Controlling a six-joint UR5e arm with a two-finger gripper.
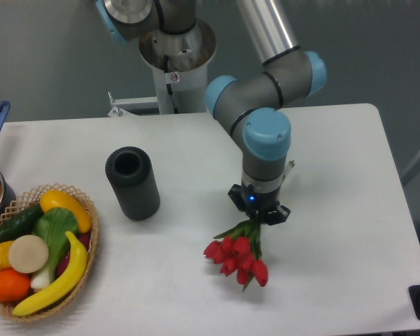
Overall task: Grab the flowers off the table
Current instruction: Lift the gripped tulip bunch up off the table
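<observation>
Gripper clamped on the green stems of the flowers, the red tulip buds hanging just below it toward the camera. The bunch looks lifted off the table, though whether the lowest buds clear the white top I cannot tell. Grasp looks done, what's left is carrying them well clear; the black cylinder stands well to one side, the woven fruit basket farther out.

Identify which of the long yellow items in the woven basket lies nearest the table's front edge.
The curved yellow banana, along the woven basket's right rim; the shorter yellow squash lies farther back.
</observation>
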